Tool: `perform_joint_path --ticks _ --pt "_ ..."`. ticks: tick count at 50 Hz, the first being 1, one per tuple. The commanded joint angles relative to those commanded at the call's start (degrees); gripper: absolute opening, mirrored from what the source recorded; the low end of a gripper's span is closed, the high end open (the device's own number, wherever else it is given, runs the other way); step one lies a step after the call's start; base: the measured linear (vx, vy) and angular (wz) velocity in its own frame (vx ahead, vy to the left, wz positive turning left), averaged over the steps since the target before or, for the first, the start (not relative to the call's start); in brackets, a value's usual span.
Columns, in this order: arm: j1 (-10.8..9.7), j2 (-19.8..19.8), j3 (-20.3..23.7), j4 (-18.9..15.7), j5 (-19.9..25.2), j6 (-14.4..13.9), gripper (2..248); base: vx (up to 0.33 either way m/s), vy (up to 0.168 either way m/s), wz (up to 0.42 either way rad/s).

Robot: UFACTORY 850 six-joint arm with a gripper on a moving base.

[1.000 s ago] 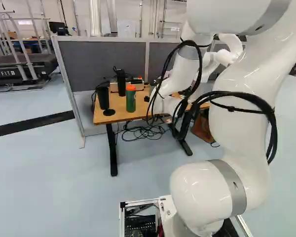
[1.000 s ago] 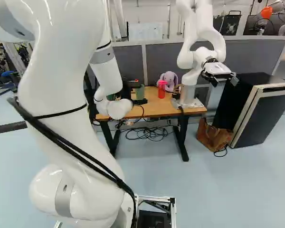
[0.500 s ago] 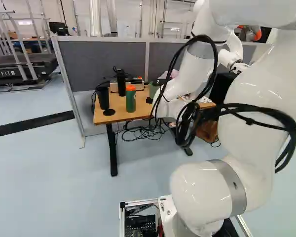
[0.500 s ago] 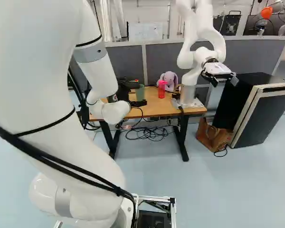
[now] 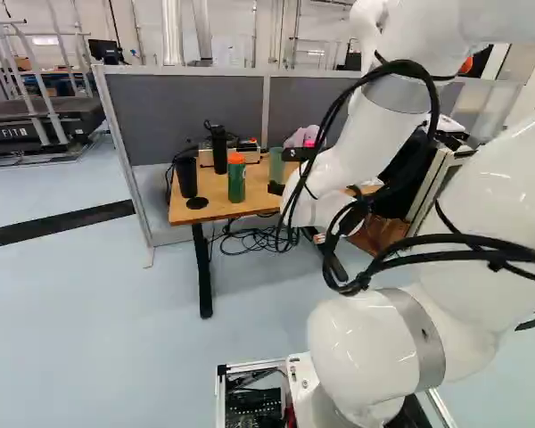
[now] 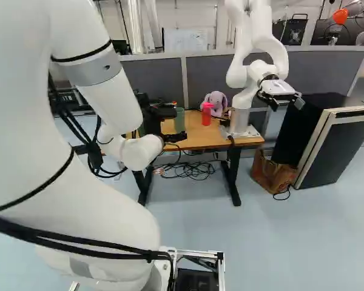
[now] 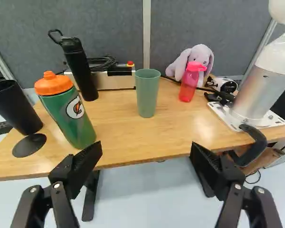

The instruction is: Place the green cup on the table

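The gripper point(image 6: 177, 125) shows at the end of my arm, close before the table in the right base view. In the wrist view the gripper point(image 7: 147, 152) is open, its two black fingers wide apart with nothing between them. The green cup point(image 7: 147, 92) stands upright on the wooden table point(image 7: 180, 128), ahead of the gap between the fingers and not touching them. In the left base view the green cup point(image 5: 276, 164) is partly behind the gripper's dark parts.
Left of the cup are an orange-lidded green bottle point(image 7: 71, 111), a tall black bottle point(image 7: 80, 69) and a black cup point(image 7: 15, 105). Right of it are a pink bottle point(image 7: 190, 83), a plush rabbit point(image 7: 199, 57) and another robot point(image 6: 239, 115). A grey partition point(image 6: 158, 79) stands behind.
My forearm has swung rightward in the left base view and left and downward in the right base view. More of the gripper now shows by the cup. Base and cup have stayed put.
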Motion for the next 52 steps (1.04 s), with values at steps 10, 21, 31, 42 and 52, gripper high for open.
perform_joint_path --ticks 10,21,31,42,52 --pt "-0.11 2.97 2.52 0.00 -0.31 0.00 247 0.000 0.000 0.000" --pt "-0.21 5.50 4.66 0.00 -0.58 0.00 247 0.000 0.000 0.000" --pt "-0.27 7.12 6.04 0.00 -0.76 0.00 247 0.000 0.000 0.000" --pt "-0.31 8.17 6.93 0.00 -0.87 0.00 247 0.000 0.000 0.000" --pt "-0.32 8.46 7.17 0.00 -0.90 0.00 247 0.000 0.000 0.000"
